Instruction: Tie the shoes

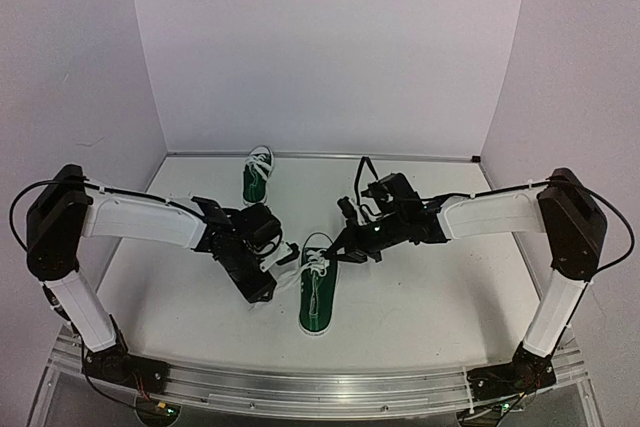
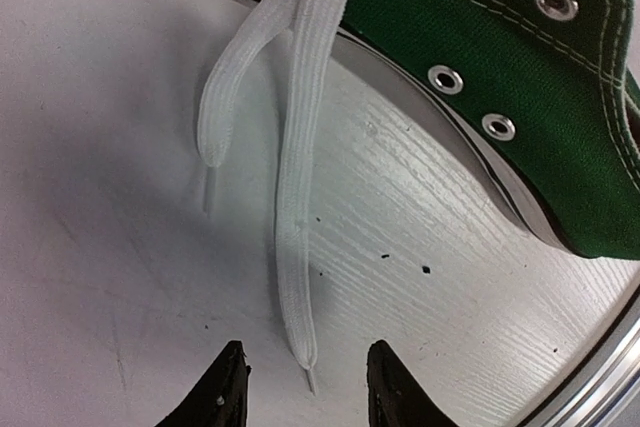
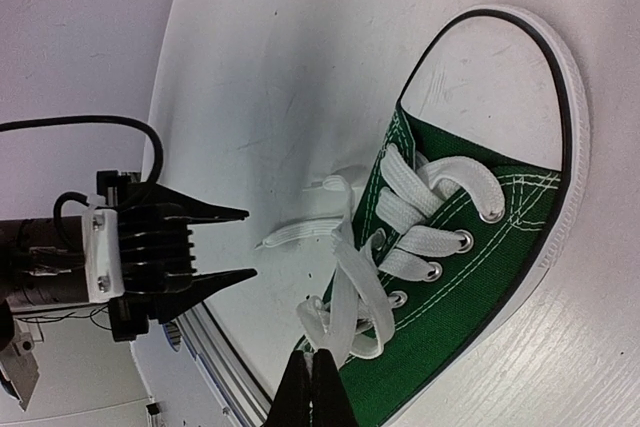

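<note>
You're gathering laces on the near shoe (image 1: pixel 318 292). Your left claw (image 2: pixel 305 379) is half-open astride a loose lace end (image 2: pixel 296 247) on the surface (image 2: pixel 110 277): close on it next. Your right claw (image 3: pixel 311 387) pinches the other lace (image 3: pixel 345 297). The far shoe (image 1: pixel 258 175) sits well behind.

Both arms, same build: white links, black joints, black grippers.
The left arm (image 1: pixel 140 219) and right arm (image 1: pixel 490 215) each had two long white box-shaped links joined by a bulky black elbow housing (image 1: pixel 55 222). Each rose from a small black base (image 1: pixel 105 362) fixed to a ribbed aluminium rail (image 1: pixel 320 392). A thin black cable (image 1: pixel 13 215) looped out past each elbow, and a second cable (image 1: pixel 361 173) stood in a loop above the right arm's far end. The left gripper (image 3: pixel 250 243) carried a white block, a black finned body and two black fingers (image 3: pixel 215 215) tapering to sharp points. The right gripper (image 3: pixel 311 367) showed the same black pointed fingers.
</note>
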Controlling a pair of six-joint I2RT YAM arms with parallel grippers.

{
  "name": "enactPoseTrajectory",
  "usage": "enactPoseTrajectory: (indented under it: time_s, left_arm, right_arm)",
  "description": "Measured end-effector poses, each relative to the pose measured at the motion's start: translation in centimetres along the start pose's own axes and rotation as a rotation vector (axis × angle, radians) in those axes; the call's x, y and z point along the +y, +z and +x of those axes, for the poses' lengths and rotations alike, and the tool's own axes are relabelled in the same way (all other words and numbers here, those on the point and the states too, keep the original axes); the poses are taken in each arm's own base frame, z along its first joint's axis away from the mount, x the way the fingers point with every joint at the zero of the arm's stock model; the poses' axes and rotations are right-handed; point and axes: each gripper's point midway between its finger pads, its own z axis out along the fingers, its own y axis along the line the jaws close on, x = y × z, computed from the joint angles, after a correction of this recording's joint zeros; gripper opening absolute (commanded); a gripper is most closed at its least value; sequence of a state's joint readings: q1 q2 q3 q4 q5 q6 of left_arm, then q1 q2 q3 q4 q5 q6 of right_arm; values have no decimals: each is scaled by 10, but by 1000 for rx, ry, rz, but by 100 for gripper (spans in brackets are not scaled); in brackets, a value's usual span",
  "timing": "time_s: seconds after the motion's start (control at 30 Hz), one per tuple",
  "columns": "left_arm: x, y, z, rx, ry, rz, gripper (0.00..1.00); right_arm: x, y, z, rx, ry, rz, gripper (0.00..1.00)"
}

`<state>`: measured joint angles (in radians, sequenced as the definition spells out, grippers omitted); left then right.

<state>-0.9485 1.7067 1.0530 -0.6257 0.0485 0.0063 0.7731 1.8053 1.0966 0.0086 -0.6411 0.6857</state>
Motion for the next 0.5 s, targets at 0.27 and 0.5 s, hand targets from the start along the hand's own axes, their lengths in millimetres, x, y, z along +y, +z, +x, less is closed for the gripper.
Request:
enactPoseTrajectory:
  time_s: [0.27,0.5]
  left_arm:
    - [-1,24,9,73,14,12,36]
    - [0,30,6,84,9,17,21]
  right_arm:
    - [0,0,0,0,0,0,0]
    - [0,0,0,0,0,0,0]
